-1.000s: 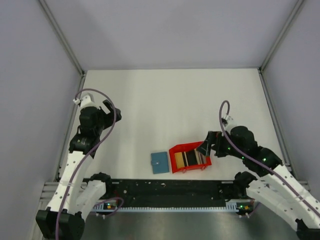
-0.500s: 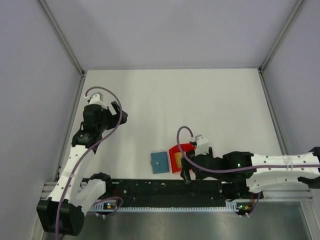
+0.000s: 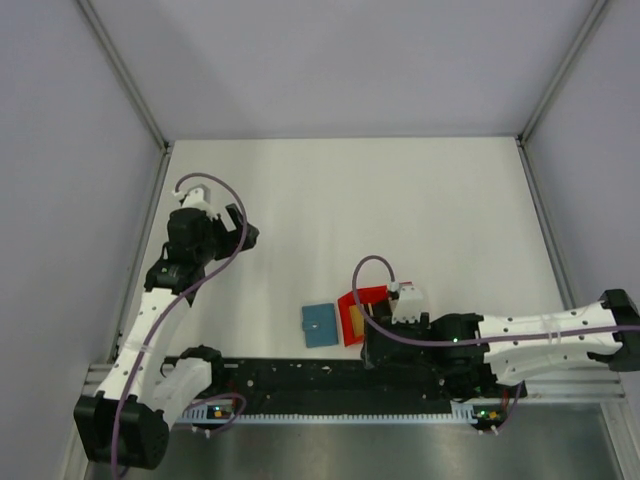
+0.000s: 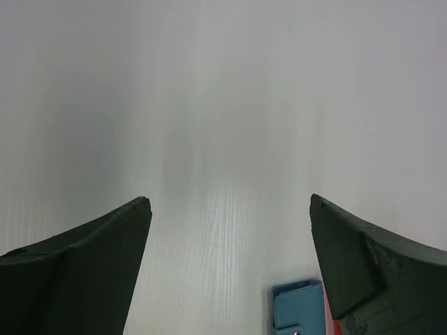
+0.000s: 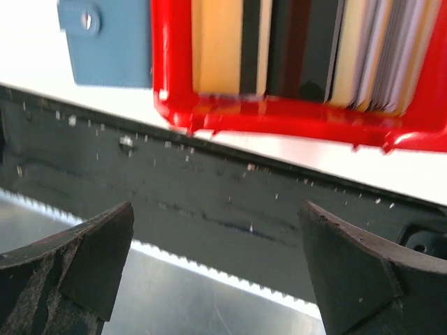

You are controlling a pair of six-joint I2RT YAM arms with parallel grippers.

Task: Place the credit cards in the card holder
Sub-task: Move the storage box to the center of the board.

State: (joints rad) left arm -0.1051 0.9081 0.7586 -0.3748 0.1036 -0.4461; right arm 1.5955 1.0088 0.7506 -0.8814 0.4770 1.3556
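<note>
Both released: left fingers (image 4: 84,258) raised; right fingers (image 5: 70,258) low beside red bin (image 5: 279,115).

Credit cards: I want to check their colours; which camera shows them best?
Right wrist: the credit cards stand on edge in the red bin, close up, tan, black and pale ones distinct. Top external shows only a tan sliver; the right arm covers the rest. Left wrist shows none.

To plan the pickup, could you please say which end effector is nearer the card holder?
Right. The right end effector is by the red bin's near edge, close to the card holder; the left end effector is far off, back-left.
</note>
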